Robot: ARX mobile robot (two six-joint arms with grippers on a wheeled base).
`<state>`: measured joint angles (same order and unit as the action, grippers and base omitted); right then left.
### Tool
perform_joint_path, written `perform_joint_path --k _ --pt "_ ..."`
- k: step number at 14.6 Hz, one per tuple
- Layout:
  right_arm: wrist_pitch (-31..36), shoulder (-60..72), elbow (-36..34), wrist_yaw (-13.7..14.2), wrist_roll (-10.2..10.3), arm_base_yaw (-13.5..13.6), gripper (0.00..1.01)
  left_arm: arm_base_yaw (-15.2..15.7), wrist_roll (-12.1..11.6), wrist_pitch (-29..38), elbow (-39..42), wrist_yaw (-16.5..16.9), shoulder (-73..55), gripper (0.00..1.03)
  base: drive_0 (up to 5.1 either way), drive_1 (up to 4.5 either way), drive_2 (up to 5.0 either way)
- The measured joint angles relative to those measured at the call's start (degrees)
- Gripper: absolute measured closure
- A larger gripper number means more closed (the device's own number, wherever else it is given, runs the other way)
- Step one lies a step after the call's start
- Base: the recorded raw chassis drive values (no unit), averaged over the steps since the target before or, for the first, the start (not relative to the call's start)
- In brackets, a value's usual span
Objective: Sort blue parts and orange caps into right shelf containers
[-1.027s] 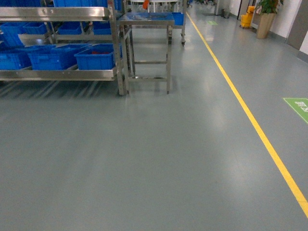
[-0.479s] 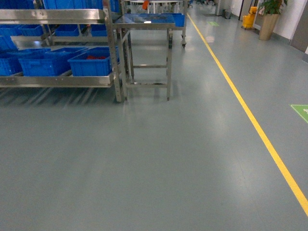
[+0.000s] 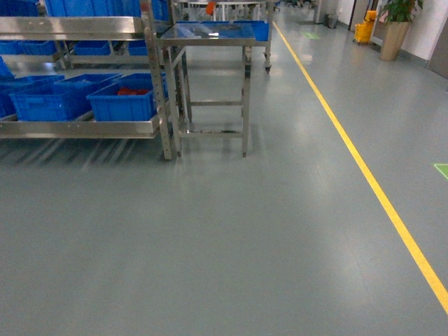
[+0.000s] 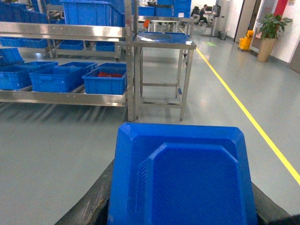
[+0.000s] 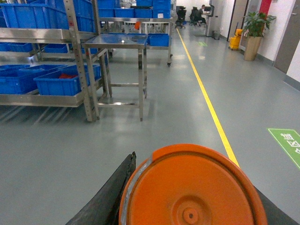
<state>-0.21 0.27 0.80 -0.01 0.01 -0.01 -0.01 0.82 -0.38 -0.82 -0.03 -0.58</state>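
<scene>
In the left wrist view a bright blue part (image 4: 183,183) fills the lower frame, and my left gripper (image 4: 183,208) is shut on it, with a black finger (image 4: 98,204) showing at its left side. My right gripper (image 5: 192,208) is shut on a round orange cap (image 5: 192,187), its dark finger (image 5: 110,194) lying against the rim. Blue containers (image 3: 126,105) sit on the steel shelf's low tier at the far left. They are also visible from the left wrist (image 4: 105,80) and the right wrist (image 5: 58,83). Neither gripper appears in the head view.
A steel-legged table (image 3: 210,33) stands right of the shelf post (image 3: 155,84). A yellow floor line (image 3: 364,168) runs away on the right. A potted plant (image 3: 395,28) and a yellow bucket (image 3: 362,29) stand far back. Grey floor lies between me and the shelf.
The head view has advanced. The shelf and table have slid left and lower in the frame and look nearer. The green floor mark has slipped toward the right edge.
</scene>
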Motion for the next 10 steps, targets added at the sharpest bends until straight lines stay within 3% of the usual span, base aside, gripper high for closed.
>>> perform_joint_path --k 10 --pt "-0.04 0.00 0.00 0.00 0.00 0.00 0.57 0.00 0.00 0.07 0.00 -0.02 0.00 0.59 0.1 4.24 -4.1"
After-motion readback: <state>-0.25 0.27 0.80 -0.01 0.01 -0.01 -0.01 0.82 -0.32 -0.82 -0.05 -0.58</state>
